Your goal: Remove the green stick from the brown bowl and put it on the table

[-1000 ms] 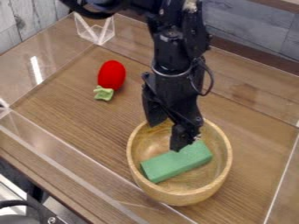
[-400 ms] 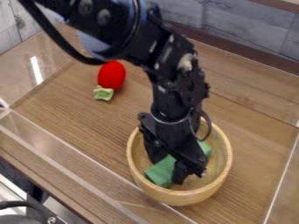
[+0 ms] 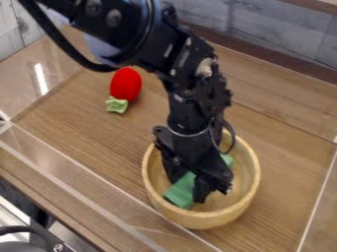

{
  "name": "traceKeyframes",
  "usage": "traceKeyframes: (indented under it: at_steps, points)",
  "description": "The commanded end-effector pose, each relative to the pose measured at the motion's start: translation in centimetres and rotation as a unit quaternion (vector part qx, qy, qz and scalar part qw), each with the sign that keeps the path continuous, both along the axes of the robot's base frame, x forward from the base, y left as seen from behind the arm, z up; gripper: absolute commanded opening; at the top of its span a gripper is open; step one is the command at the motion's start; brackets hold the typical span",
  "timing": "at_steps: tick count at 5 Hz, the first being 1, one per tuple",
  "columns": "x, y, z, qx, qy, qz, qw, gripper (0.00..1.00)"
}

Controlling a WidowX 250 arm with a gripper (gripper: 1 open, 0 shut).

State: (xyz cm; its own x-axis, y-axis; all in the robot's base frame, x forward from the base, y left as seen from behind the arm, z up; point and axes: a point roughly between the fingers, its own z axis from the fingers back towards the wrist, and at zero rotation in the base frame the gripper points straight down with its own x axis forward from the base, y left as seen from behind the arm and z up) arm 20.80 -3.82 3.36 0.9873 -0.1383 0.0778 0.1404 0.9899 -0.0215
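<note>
My black gripper point(image 3: 198, 180), lowered since a second ago into the round light-brown wooden bowl point(image 3: 239, 195), now straddles the flat mint-green stick point(image 3: 186, 190), jaws narrowing.

red fruit toy point(image 3: 124, 85) | green leaf base | lying on its side

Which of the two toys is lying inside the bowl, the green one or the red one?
The green stick lies inside the brown bowl; the red fruit toy sits outside on the table.
</note>
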Motion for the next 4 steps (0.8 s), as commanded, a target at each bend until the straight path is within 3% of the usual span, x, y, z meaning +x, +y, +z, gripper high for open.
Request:
traceKeyframes:
  at_steps: [1,2,4]
  points:
    - [1.0,-0.1,1.0,-0.006,-0.019,-0.007,0.9998,0.0]
    - [1.3,-0.4,1.2,-0.009,-0.021,-0.02,0.9995,0.0]
    - [0.6,0.6,2.3,-0.016,-0.025,-0.015,0.9995,0.0]
